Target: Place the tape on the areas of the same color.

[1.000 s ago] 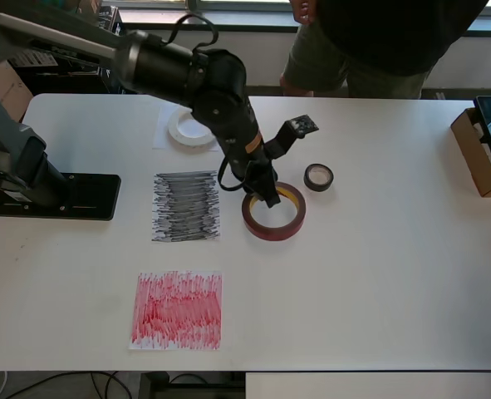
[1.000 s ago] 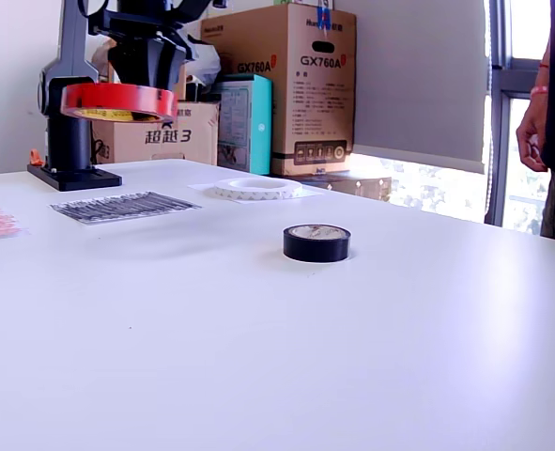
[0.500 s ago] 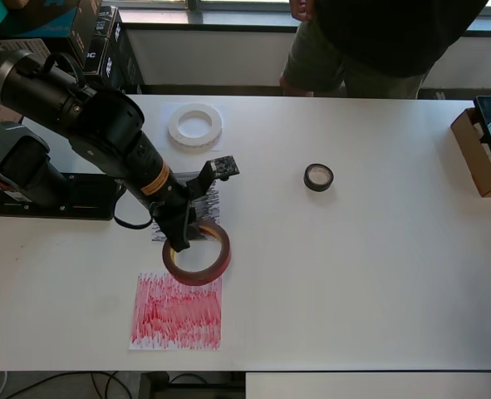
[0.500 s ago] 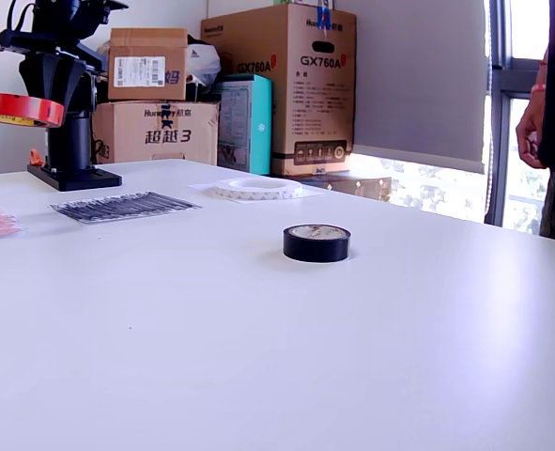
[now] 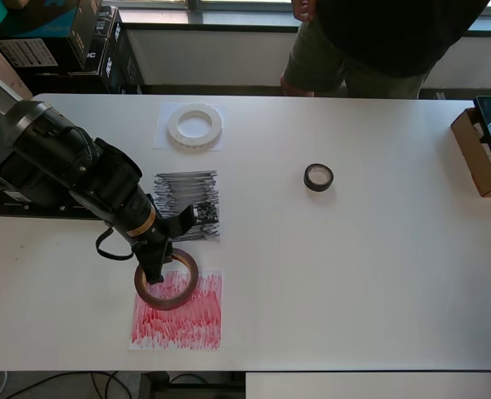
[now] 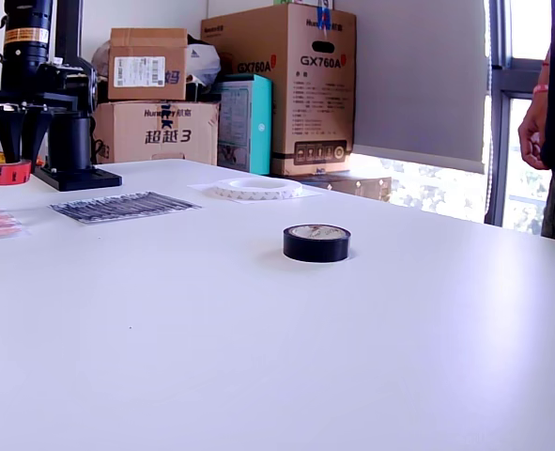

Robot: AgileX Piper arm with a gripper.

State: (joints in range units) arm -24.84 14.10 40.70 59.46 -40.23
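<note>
Claw (image 5: 155, 275) pinched shut on the wall of the red tape ring (image 5: 168, 281), held above the top edge of the red sheet (image 5: 179, 315). Ring looked stiff and light; gripping its wall suited it.

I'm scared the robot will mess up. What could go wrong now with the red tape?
The gripper holds the red tape in the air over the top edge of the red sheet. Let go here, it might land partly off the sheet, or roll away.

Coming down, the ring could push the thin sheet and make it slide.

The black tape still sits far from the black sheet.
</note>
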